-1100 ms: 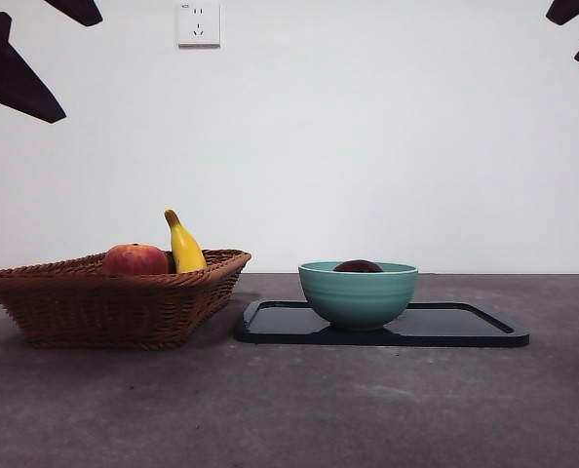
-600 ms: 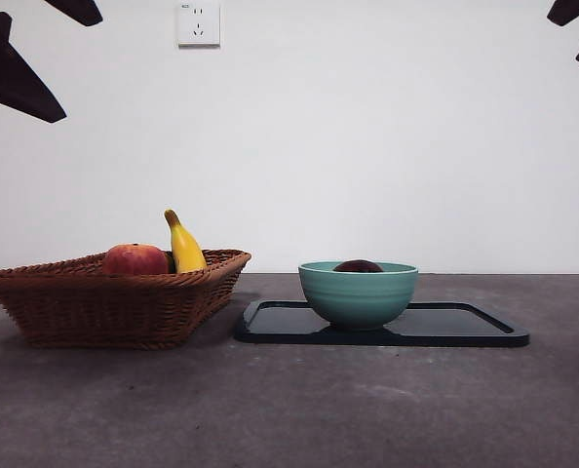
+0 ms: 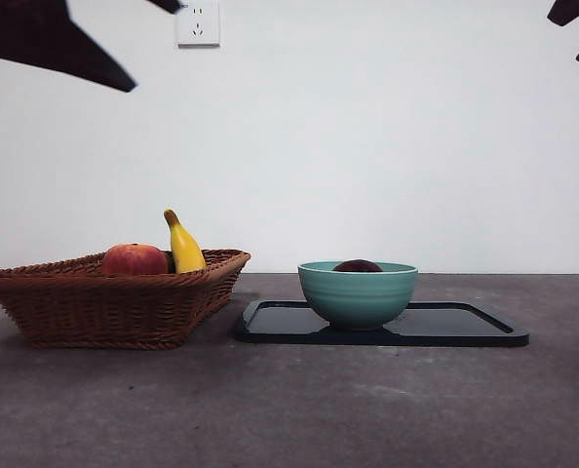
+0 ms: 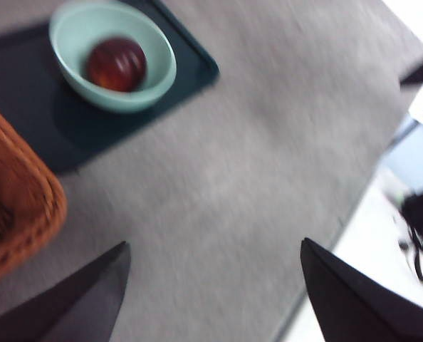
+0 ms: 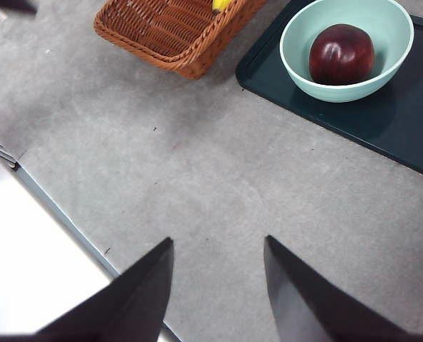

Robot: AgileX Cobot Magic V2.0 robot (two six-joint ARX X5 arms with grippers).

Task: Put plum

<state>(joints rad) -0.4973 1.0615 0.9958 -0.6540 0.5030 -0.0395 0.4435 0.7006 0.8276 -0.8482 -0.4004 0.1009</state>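
Grey mottled surface (image 3: 299, 409) is backed by a plain white wall carrying a socket. On it a dark rectangular tray (image 3: 465, 327) bears a pale teal ceramic bowl (image 3: 358, 292), and the glossy maroon plum (image 5: 341, 53) is seen lying inside that bowl. A woven brown wicker basket (image 3: 114, 302) beside the tray holds a red-orange apple-like fruit (image 3: 135, 259) and a yellow banana (image 3: 184, 246). The left end effector (image 4: 211, 285) is held high, spread wide and empty, the bowl well ahead of it. The right end effector (image 5: 218, 285) is likewise raised, parted and empty. Placement is judged not yet done; grasping the plum would be called for next.
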